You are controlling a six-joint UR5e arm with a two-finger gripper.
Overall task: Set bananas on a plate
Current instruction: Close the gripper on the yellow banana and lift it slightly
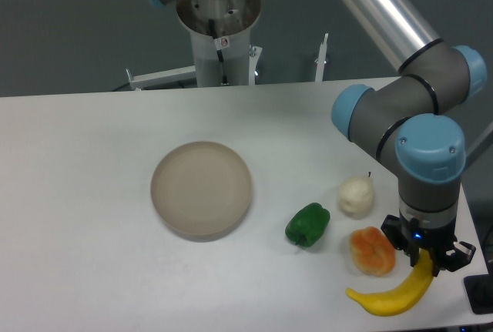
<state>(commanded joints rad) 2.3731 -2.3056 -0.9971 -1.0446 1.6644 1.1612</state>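
Nearest the camera, the banana [389, 297] lay on the desk [77, 193] at its front right edge. Jaws of the gripper [426, 259] were clamped on its upper end. Just beyond sat 1 orange fruit [372, 250], 1 green pepper [307, 224] and 1 pale fruit [356, 196]. Farther left, well apart, lay the plate [201, 189].

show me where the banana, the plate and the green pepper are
banana [385, 300]: fixed camera, middle of its yellow curve
plate [201, 189]: fixed camera, bare centre of the dish
green pepper [307, 224]: fixed camera, middle of its body
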